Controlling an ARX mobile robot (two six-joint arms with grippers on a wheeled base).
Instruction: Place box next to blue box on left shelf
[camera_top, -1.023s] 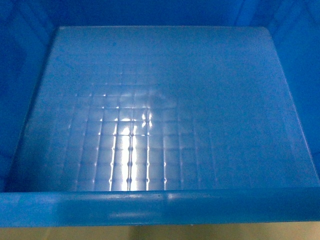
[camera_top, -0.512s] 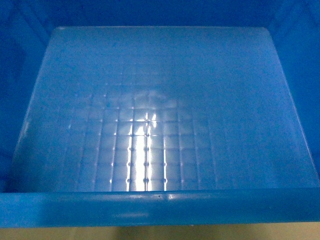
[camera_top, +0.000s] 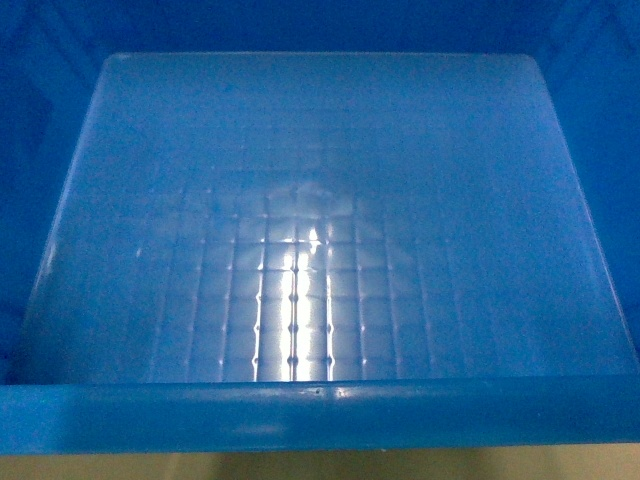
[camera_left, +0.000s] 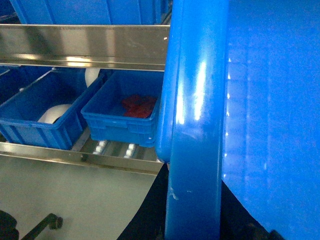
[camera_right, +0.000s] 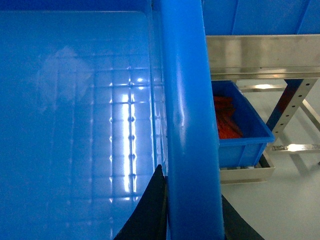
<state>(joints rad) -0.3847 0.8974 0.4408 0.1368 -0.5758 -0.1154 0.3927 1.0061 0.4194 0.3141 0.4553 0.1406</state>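
Right under the head camera sat the box (camera_top: 320, 250), empty, carried level before the rack (camera_left: 85, 47). Each gripper, left (camera_left: 192, 220) and right (camera_right: 192, 220), was clamped astride a side rim. It looked stiff, light and glossy: slippery, so those thick rims suited the hold.

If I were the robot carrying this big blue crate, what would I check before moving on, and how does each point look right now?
1. Left gripper straddling the box rim: ok, dark fingers on both sides.
2. Right gripper straddling the opposite rim: ok.
3. Box empty, nothing to slide: ok, bare grid floor.
4. Shelf in sight: ok, metal rails, small blue bins on rollers.
5. Free slot beside a blue bin: cannot tell, the crate hides most of it.
6. Forward view clear: not ok, the head camera sees only the crate.
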